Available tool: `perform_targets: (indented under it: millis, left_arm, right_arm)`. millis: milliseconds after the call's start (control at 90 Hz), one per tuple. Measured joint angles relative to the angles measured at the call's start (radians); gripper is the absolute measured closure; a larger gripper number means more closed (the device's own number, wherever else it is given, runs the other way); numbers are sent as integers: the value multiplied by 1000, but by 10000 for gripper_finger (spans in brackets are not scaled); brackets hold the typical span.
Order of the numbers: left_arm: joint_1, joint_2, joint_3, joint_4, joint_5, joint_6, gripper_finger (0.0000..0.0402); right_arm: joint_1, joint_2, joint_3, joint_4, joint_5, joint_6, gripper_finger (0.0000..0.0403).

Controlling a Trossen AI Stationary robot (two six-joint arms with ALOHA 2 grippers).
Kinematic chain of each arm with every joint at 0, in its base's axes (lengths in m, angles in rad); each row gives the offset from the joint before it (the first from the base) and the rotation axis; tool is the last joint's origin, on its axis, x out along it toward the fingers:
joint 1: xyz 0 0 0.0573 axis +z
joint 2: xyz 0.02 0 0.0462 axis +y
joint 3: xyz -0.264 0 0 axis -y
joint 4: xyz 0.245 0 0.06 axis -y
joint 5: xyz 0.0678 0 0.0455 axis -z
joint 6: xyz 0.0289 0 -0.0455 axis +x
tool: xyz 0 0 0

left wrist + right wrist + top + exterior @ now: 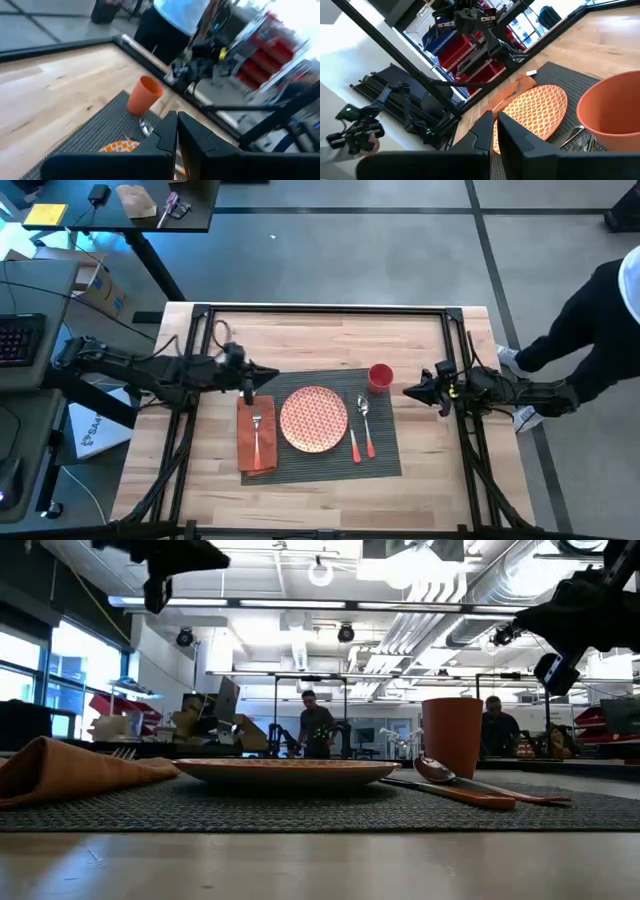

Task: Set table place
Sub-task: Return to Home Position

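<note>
A dark grey ribbed placemat [322, 428] lies on the wooden table [300, 340]. A red-and-white patterned plate [313, 420] rests on its middle. At its left, an orange napkin [256, 438] carries a silver fork [256, 423]. To the plate's right lie a spoon [364, 409] and an orange-handled utensil [354, 446]. A small red cup [380, 376] stands upright at the mat's far right corner. My left gripper [274, 373] hovers shut above the mat's far left corner. My right gripper [406, 391] hovers shut just right of the cup. Both are raised clear of the table in the low view.
A person [600, 310] stands beyond the table's right edge, close behind my right arm. A dark desk with clutter [120, 205] and a cardboard box [105, 285] sit off the far left corner. Bare wood runs along the table's far and near sides.
</note>
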Motion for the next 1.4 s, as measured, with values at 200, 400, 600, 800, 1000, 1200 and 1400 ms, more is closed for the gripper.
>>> perform_targets:
  millis: [200,400,600,800,1000,1200,1400]
  left_arm:
    - [82,-192,-207,147,147,48,401]
    - [160,-318,-335,196,321,124,401]
    - [221,-422,-436,250,451,159,401]
    - [261,-488,-508,262,587,175,401]
    - [268,-492,-507,267,608,310,401]
    - [268,-491,-506,141,605,433,401]
    - [267,-491,-506,18,605,445,401]
  right_arm:
    - [0,0,0,0,0,0,396]
    - [0,0,0,-1,0,0,396]
    - [0,0,0,-1,0,0,396]
    - [0,0,0,-1,0,0,396]
    - [0,0,0,-1,0,0,396]
    - [0,0,0,-1,0,0,396]
    - [0,0,0,-1,0,0,396]
